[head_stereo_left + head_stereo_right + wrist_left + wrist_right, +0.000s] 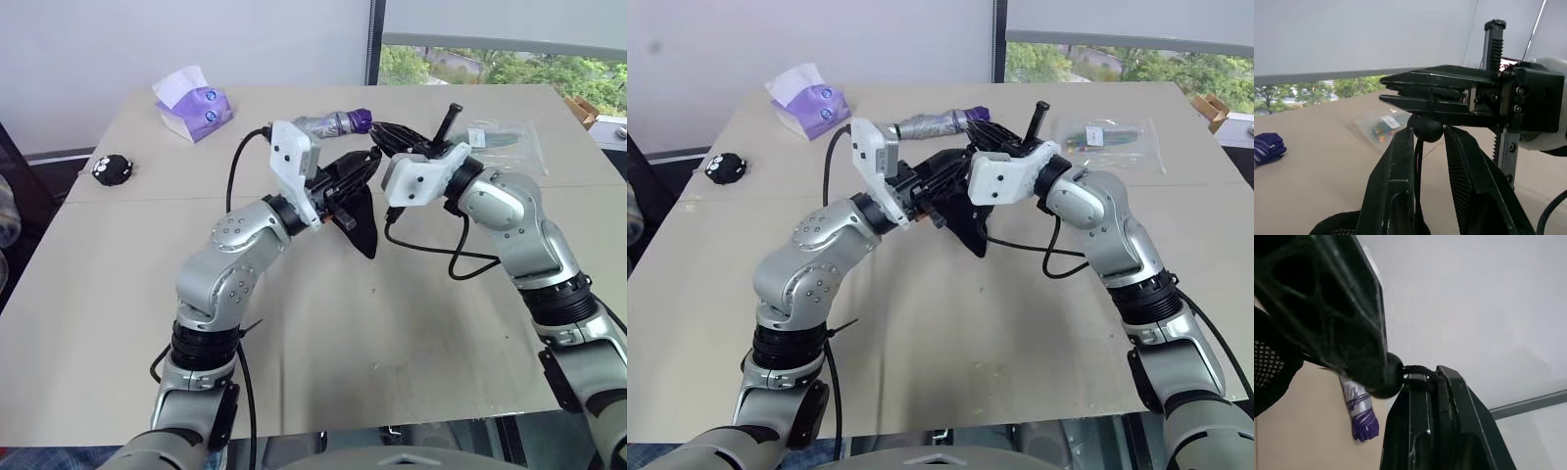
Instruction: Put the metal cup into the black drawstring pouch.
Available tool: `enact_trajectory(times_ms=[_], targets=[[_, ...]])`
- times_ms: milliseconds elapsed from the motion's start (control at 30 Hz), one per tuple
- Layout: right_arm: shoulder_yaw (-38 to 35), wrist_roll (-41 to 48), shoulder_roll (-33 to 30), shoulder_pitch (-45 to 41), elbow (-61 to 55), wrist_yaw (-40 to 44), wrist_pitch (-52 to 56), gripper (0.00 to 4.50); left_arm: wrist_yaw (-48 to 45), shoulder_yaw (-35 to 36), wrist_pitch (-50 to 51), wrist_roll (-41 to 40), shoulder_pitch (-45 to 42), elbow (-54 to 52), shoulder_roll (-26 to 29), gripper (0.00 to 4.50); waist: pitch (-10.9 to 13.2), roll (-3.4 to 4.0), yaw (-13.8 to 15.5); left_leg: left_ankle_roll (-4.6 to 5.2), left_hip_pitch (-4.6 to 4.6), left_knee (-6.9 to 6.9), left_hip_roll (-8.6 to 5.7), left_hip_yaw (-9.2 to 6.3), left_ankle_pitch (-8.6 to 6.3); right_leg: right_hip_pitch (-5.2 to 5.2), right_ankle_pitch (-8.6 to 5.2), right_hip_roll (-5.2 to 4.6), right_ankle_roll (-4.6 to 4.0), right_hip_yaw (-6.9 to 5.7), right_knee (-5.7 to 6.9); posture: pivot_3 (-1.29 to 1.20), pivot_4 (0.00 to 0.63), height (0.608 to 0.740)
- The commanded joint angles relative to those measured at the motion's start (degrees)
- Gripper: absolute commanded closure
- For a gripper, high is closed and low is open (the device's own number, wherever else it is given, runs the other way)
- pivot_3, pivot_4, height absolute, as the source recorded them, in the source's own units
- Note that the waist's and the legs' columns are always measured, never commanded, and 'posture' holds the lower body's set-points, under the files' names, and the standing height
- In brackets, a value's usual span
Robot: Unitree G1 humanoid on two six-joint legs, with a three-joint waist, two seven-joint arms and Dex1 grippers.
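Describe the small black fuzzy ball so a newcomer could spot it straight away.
Start at the beige table and go to its far corner on the robot's left. The black fuzzy ball lies alone near that edge, to the left of the purple tissue pack. It is small, round, dark and white-spotted.

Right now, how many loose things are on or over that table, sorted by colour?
Black: 2, the black drawstring pouch held up between the grippers, and a fuzzy ball.
Purple or part purple: 2, a tissue pack and a folded umbrella.
Clear: 1, a plastic bag.
Total: 5.
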Motion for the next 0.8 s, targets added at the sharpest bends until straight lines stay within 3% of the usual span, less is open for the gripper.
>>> enact_trajectory(times_ms=[33,800], targets=[[-1.5,1.0,0.3,-1.1,-2.5,-0.2,-0.1,4.50,-0.7,-0.2,-1.8,0.9,-1.0,-1.6,0.1,3.49,0.0,0.00,0.0,0.00,0.00,0.00,0.00,0.00,0.00,0.00,0.00,0.00,0.00,0.00,0.00,0.00,0.150,0.740],[-1.1,1.5,1.2,-0.9,-3.2,0.8,0.4,4.50,-0.3,-1.2,-2.7,5.1,-1.8,-1.2,-0.7,3.49,0.0,0.00,0.0,0.00,0.01,0.00,0.00,0.00,0.00,0.00,0.00,0.00,0.00,0.00,0.02,0.00,0.150,0.740]])
